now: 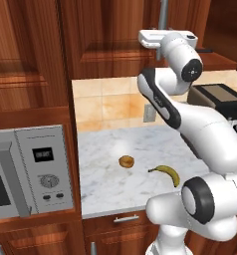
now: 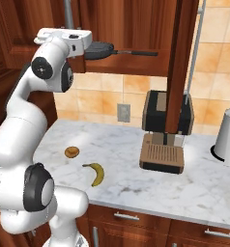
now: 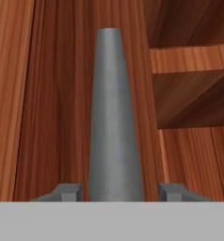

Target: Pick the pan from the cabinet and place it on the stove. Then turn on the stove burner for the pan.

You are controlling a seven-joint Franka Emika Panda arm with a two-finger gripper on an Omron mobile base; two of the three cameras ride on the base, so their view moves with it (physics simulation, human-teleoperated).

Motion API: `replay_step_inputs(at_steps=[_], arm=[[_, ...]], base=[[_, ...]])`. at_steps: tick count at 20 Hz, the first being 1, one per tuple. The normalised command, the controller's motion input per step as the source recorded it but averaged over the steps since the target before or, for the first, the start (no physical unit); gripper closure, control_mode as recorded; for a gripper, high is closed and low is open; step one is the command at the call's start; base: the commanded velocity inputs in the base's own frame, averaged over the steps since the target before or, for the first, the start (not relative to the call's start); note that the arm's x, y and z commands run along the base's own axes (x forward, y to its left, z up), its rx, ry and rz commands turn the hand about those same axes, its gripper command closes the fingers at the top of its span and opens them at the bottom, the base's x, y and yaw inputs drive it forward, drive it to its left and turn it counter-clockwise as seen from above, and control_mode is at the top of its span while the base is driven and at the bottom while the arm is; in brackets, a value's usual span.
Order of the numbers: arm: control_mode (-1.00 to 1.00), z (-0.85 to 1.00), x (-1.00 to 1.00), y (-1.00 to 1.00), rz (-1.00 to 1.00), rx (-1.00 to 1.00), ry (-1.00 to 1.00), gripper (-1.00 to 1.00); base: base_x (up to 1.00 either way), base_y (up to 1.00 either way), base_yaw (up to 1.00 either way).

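The pan (image 2: 100, 49) lies dark and shallow on the bottom shelf of the open cabinet (image 2: 136, 29), its straight handle pointing right. My gripper (image 3: 119, 192) is up at the cabinet, just left of the pan in the right base view. A grey steel bar handle (image 3: 115, 117) runs away between my two fingertips (image 3: 67, 192), with a small gap showing on each side of it. In the left base view the same bar handle (image 1: 163, 14) rises above my gripper (image 1: 163, 32). The stove is out of view.
One cabinet door (image 2: 179, 62) hangs open over the counter, in front of a dark coffee machine (image 2: 165, 130). A banana (image 2: 95, 173) and a round brown pastry (image 2: 72, 152) lie on the marble counter (image 2: 136, 183). A white paper towel roll stands far right; a microwave (image 1: 31, 169) sits left.
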Motion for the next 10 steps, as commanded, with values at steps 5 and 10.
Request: replay_step_inputs(at_steps=[5, 10], arm=[[-1.0, 0.0, 0.0, 0.0, 0.01, 0.0, 0.0, 1.0], [-1.0, 0.0, 0.0, 0.03, 0.03, 0.0, 0.0, 1.0]], base=[[0.0, 0.0, 0.0], [0.0, 0.0, 0.0]])
